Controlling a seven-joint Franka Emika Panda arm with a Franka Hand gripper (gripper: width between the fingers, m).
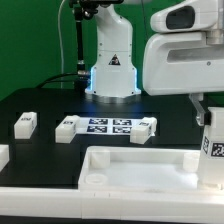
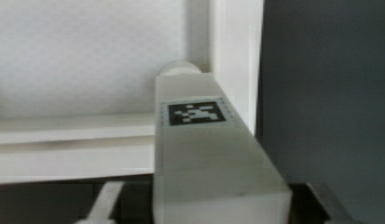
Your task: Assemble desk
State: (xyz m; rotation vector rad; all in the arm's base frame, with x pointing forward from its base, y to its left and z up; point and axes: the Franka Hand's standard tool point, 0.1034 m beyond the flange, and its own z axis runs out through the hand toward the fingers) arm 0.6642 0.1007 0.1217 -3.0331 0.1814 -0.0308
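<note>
- The gripper point(image 1: 207, 122) pinches an upright tagged leg point(image 1: 214, 150).
- That leg is at the panel point(image 1: 130, 166)'s corner on the exterior view's right.
- Loose legs point(image 1: 25, 124) lie beyond the panel on the counter point(image 1: 40, 100).

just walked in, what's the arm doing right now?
The gripper has a tagged white leg upright between its fingers, at the desk panel corner on the exterior view's right. The wrist view shows the leg against the panel's rim; whether it is seated in a socket is unclear. Other legs lie loose near the marker board.
</note>
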